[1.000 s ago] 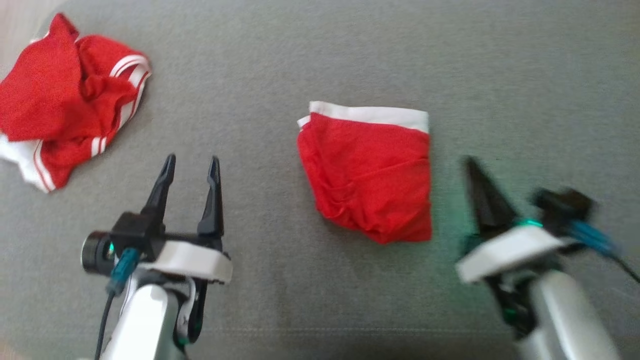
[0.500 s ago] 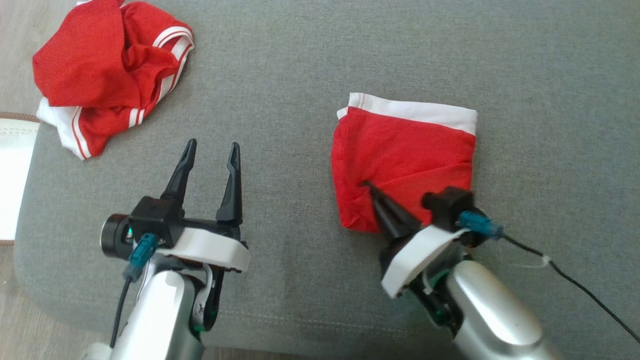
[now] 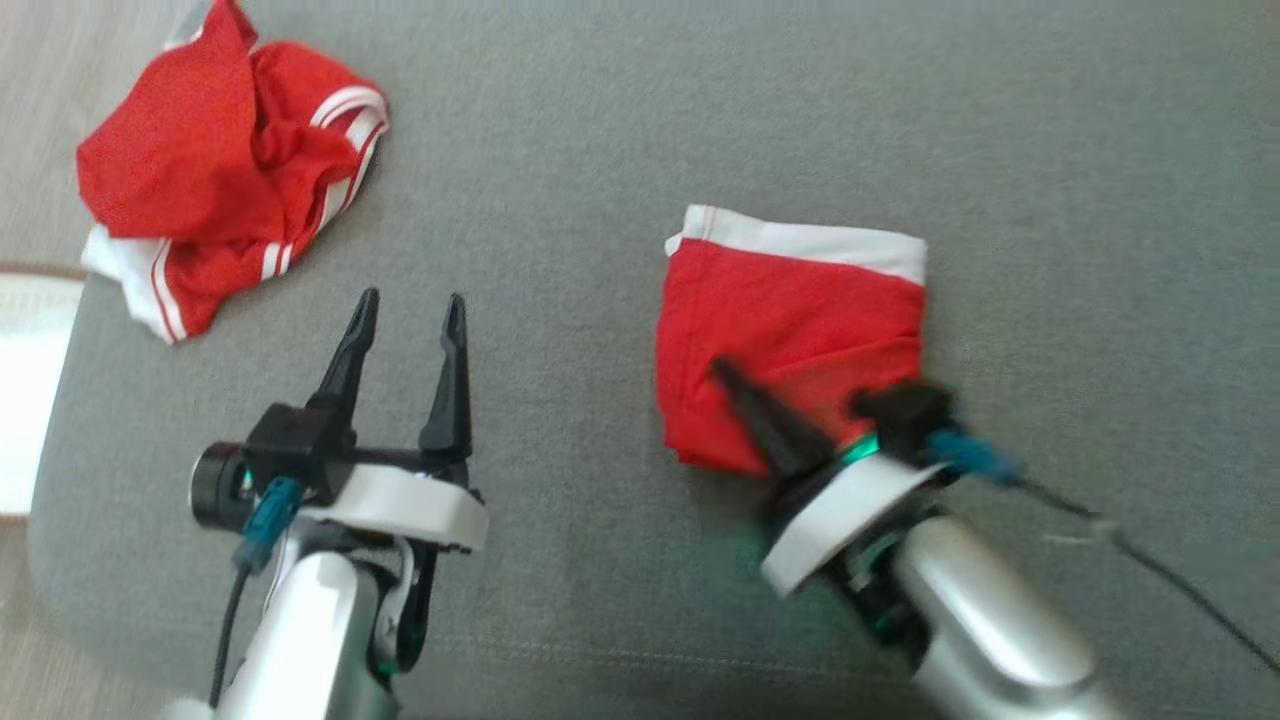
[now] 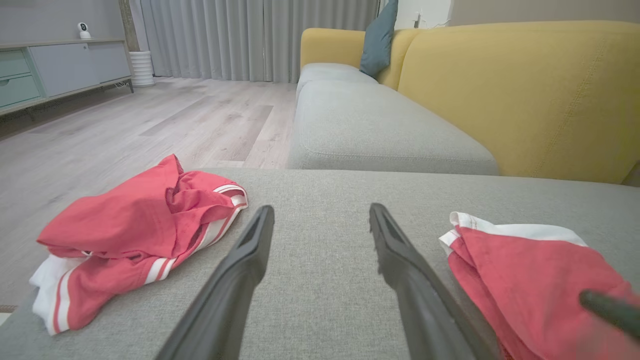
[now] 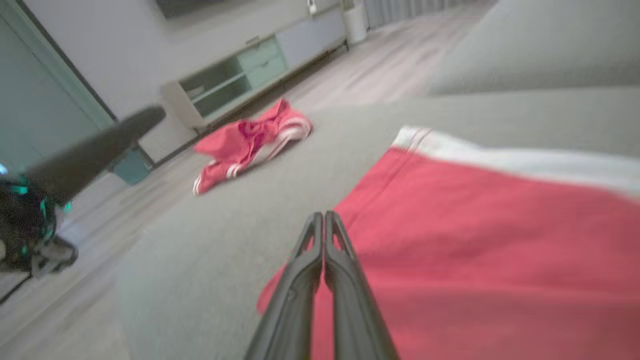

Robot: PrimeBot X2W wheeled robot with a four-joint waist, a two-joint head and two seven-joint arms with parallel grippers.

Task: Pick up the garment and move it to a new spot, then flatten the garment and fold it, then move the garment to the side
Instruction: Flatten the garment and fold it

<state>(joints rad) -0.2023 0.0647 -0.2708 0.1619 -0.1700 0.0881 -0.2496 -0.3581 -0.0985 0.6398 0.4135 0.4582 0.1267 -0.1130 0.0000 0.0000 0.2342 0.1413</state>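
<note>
My right gripper (image 3: 720, 370), fingers together, lies over the folded garment (image 3: 800, 310) in the middle of the cushion (image 3: 560, 150). My left gripper (image 3: 412, 298) hangs spread; a crumpled garment (image 3: 200, 180) sits at the far-left corner.

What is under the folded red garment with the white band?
The grey sofa cushion shows all around the folded garment, so it rests on that. Whatever the cloth covers cannot be seen. The shut right gripper reaches over its near part.
</note>
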